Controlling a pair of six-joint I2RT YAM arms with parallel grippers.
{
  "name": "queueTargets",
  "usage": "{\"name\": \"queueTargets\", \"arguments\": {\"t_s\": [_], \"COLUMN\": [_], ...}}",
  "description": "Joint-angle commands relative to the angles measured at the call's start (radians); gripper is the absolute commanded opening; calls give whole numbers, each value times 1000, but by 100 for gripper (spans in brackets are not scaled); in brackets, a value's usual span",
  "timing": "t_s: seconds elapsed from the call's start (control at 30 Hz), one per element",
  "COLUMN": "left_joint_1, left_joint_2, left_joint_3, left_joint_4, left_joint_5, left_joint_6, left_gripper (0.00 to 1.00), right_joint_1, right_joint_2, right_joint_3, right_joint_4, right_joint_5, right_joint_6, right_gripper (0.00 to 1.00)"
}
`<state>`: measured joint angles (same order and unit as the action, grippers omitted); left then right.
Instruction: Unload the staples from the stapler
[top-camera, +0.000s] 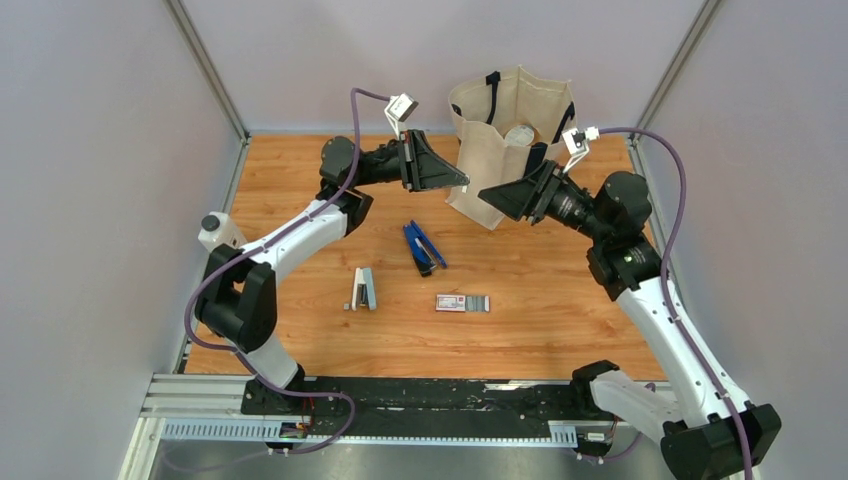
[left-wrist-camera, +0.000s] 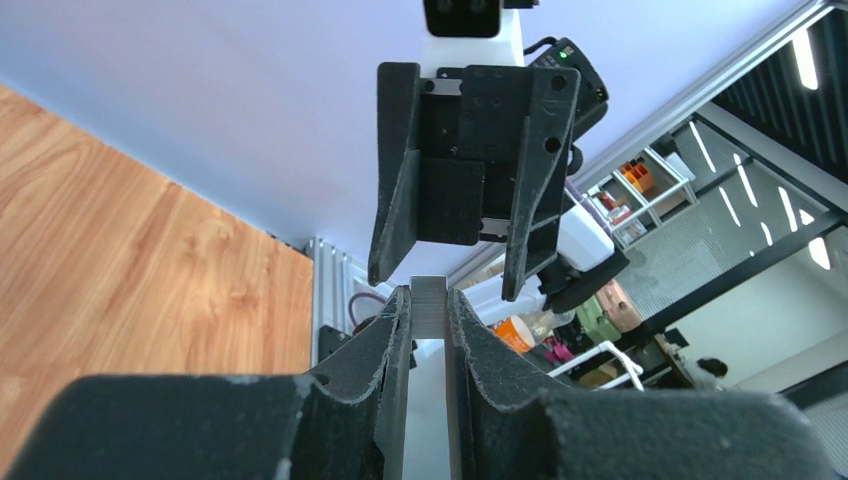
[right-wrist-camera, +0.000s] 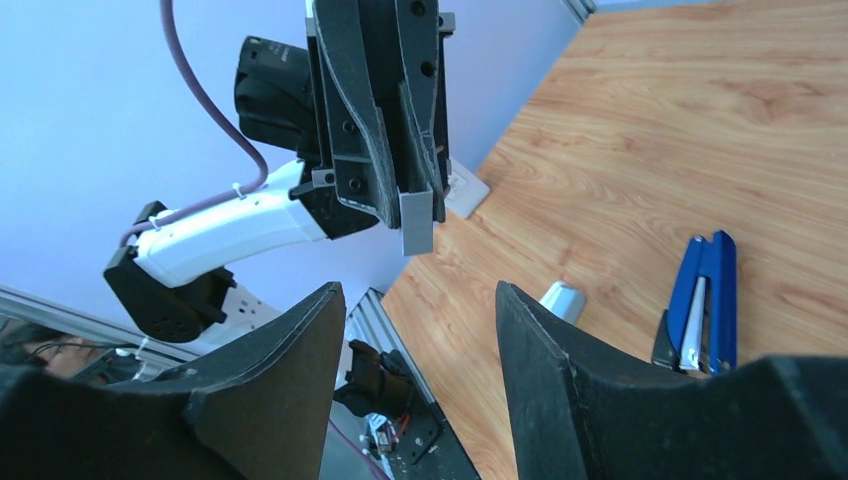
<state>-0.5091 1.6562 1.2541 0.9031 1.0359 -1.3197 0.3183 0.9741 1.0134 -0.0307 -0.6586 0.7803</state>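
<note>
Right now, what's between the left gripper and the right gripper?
A short grey strip, likely staples, pinched in the left gripper and pointing at the open right gripper. The right wrist view shows it best.

The table is smooth satin wood grain, the stapler glossy blue plastic, the tote bag matt cream cloth. The left gripper has grainy matt black fingers; its staple strip is dull grey metal.
</note>
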Motion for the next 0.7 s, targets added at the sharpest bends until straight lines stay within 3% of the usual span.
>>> {"name": "queueTargets", "arguments": {"t_s": [0.0, 0.67], "left_joint_1": [1, -26], "left_joint_2": [-52, -49], "left_joint_3": [-4, -33], "left_joint_4": [121, 183], "left_joint_5": [-23, -97], "left_joint_6": [-64, -110], "left_gripper": [20, 15], "right_joint_1": [2, 88], "right_joint_2": [28, 97], "right_joint_3": [37, 56], "right_joint_4": [164, 221], "right_joint_5": [-56, -3], "right_joint_6": [99, 92], "right_gripper": [59, 51]}}
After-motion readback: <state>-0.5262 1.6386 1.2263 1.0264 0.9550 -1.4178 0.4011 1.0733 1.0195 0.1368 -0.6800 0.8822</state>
